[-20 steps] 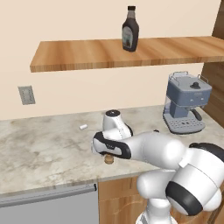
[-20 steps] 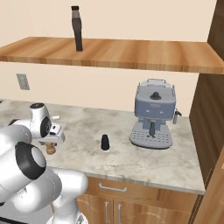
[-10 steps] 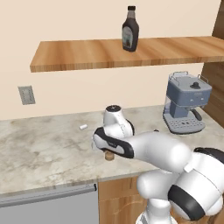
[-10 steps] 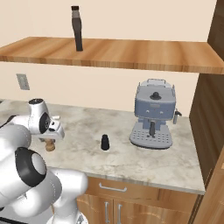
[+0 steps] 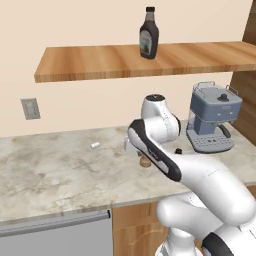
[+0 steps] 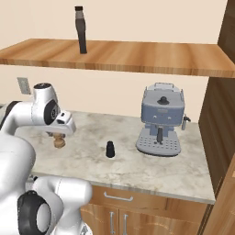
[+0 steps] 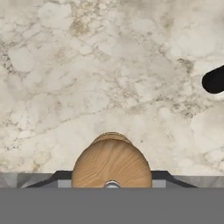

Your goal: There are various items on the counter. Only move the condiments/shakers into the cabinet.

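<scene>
Left base view: behind-left of arm, facing forward and down. Right base view: behind-right, same aim. Shared: bench (image 5: pixel 60 170), shelf (image 6: pixel 137 57), coffee machine (image 5: pixel 212 122). Hand view: close, straight down on wooden mill (image 7: pixel 111 164) and bench marble

The robot arm (image 5: pixel 200 180) is looking white, smooth and shiny, made of fat round tubes joined together. A thin black band is running along one tube like a stripe. The joints are showing dark rings, and a big dark grey circle is sitting low on the body. One joint is wearing a round white cap with a small dark dot on top. The hand (image 6: pixel 63 123) is looking like a small white box.
</scene>
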Robot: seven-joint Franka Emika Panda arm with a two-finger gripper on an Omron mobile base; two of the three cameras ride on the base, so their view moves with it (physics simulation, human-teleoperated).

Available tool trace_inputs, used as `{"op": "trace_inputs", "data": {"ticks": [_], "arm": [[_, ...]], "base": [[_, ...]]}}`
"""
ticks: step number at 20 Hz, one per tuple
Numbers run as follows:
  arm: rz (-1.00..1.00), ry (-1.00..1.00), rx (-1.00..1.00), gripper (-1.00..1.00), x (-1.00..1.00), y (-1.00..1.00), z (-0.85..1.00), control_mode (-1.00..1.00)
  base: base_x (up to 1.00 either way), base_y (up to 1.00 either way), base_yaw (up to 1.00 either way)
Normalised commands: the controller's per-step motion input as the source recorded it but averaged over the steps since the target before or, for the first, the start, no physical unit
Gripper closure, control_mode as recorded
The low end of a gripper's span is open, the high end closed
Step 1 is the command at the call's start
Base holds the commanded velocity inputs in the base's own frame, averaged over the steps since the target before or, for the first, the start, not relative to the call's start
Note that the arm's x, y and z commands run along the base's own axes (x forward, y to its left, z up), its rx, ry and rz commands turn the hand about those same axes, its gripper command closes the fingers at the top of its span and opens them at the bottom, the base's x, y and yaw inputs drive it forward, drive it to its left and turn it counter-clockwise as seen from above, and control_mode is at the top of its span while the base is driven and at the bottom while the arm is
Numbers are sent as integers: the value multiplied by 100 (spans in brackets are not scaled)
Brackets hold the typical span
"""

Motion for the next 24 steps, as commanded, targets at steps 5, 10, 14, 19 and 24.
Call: {"op": "trace_inputs", "data": {"ticks": [5, 10, 14, 19, 24], "arm": [[-6, -8, -2, 100, -60, -99, 100, -100], [-2, -15, -8, 100, -68, -99, 100, -100], [0, -19, -12, 100, -57, -91, 100, -100], [-1, -22, -11, 100, -37, -71, 100, -100], [0, -41, 0, 100, -3, -36, 100, -100]], "base": [[0, 0, 0], [0, 0, 0], [0, 0, 0], [0, 0, 0], [0, 0, 0]]}}
